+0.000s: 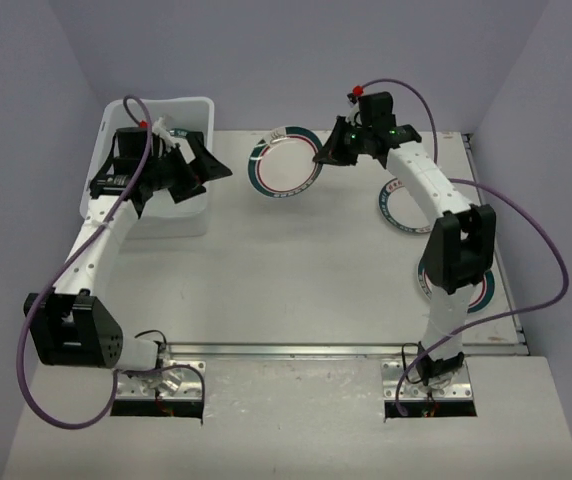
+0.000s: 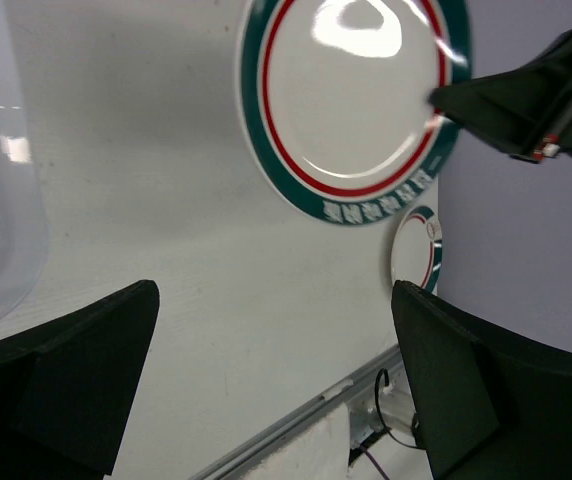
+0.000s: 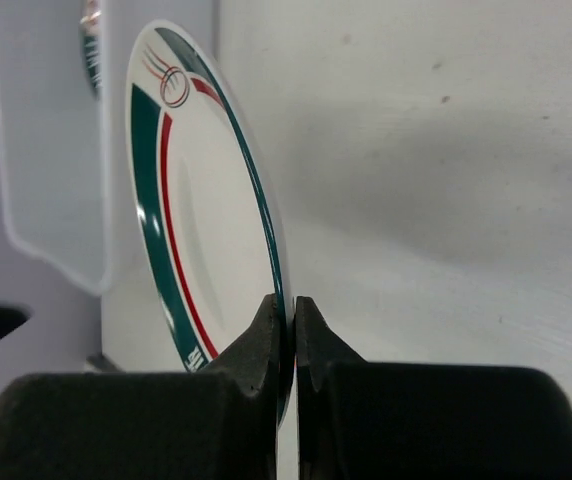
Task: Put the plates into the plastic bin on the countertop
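Observation:
A round white plate (image 1: 286,163) with a teal-red rim hangs tilted above the countertop (image 1: 296,270), just right of the plastic bin (image 1: 124,215). My right gripper (image 1: 324,156) is shut on that plate's right rim. In the right wrist view the plate (image 3: 196,220) stands edge-on between the pinched fingers of the right gripper (image 3: 293,305), with the bin (image 3: 46,150) behind it. My left gripper (image 1: 206,170) is open and holds nothing, over the bin's right wall. In the left wrist view it (image 2: 271,335) faces the held plate (image 2: 351,100).
Two more round plates lie on the right of the countertop, one (image 1: 404,205) mid-right and one (image 1: 481,290) partly behind the right arm. A teal-marked plate (image 3: 89,40) shows inside the bin. A metal strip (image 1: 296,349) runs along the near edge.

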You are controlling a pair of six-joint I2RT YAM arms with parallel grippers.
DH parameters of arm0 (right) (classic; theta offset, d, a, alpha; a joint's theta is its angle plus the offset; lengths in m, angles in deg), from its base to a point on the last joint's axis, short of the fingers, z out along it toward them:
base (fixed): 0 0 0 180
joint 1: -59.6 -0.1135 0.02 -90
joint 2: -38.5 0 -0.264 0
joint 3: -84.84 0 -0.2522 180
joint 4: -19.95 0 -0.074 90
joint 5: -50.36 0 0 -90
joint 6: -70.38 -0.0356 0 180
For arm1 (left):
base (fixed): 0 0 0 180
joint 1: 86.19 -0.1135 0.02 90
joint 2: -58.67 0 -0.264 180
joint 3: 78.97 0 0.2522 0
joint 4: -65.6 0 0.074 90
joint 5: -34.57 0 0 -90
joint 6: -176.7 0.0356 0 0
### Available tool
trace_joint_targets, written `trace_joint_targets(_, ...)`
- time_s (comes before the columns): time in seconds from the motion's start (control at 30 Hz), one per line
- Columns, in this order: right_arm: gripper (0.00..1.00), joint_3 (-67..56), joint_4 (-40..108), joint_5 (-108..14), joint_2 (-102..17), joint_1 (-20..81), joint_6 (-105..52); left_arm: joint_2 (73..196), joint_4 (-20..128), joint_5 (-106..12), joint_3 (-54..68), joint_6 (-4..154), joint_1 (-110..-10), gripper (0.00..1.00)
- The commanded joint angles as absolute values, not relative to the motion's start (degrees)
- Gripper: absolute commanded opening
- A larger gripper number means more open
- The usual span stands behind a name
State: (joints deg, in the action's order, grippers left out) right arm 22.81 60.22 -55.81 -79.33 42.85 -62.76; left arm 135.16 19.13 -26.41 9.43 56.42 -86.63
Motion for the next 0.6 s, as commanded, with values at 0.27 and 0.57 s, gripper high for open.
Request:
trace_joint_targets(0.27, 0.0, 12.11, 57.58, -91.36, -59.13, 42.99, -60.78, 142.77, 44.86, -8.15, 8.07, 51.96, -80.65, 0.56)
trace_joint_targets(0.57, 0.99, 9.6, 59.17, -86.11, -57.71, 43.38, -61.55, 141.55, 43.46, -13.01, 9.13, 50.83, -80.97, 0.0)
